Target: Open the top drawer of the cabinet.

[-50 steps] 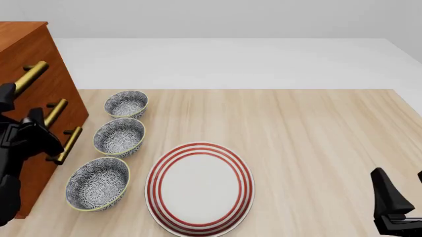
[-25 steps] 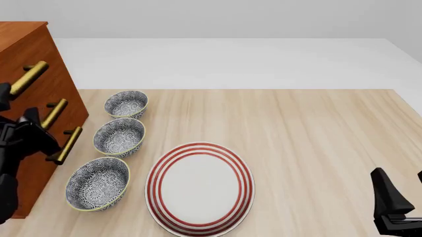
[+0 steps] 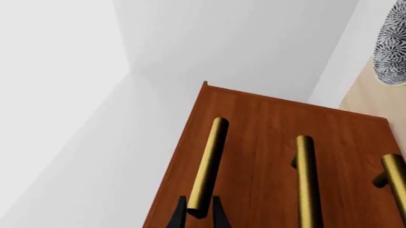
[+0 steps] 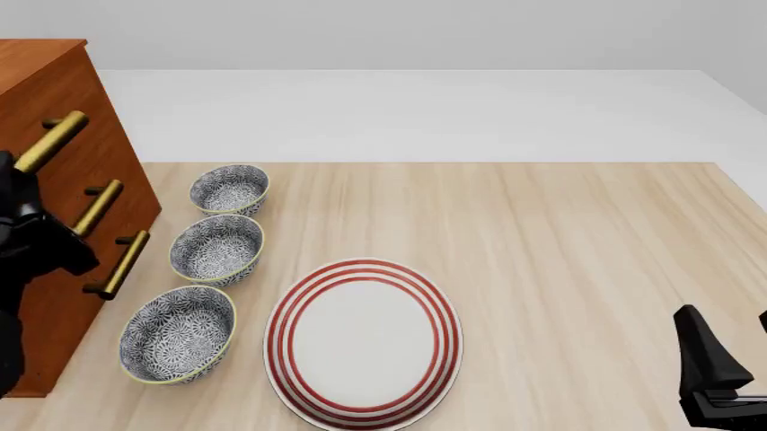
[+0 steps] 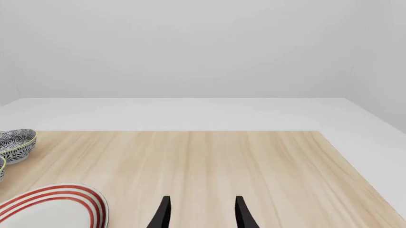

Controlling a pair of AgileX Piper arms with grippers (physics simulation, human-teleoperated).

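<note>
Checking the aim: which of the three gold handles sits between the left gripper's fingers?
The top drawer's handle: its end lies between the left gripper fingertips. The other two handles stand clear.

My table (image 4: 576,233) has a pale wooden top with fine grain running away from me; it fills the lower two thirds of the front view. Beyond its far edge lies a white floor (image 4: 419,112), a bright band across the upper part of the frame. Above that rises a plain light grey wall (image 4: 396,31) (no windows that I can see). The light is soft and even, throwing only faint shadows on the wood.
</note>
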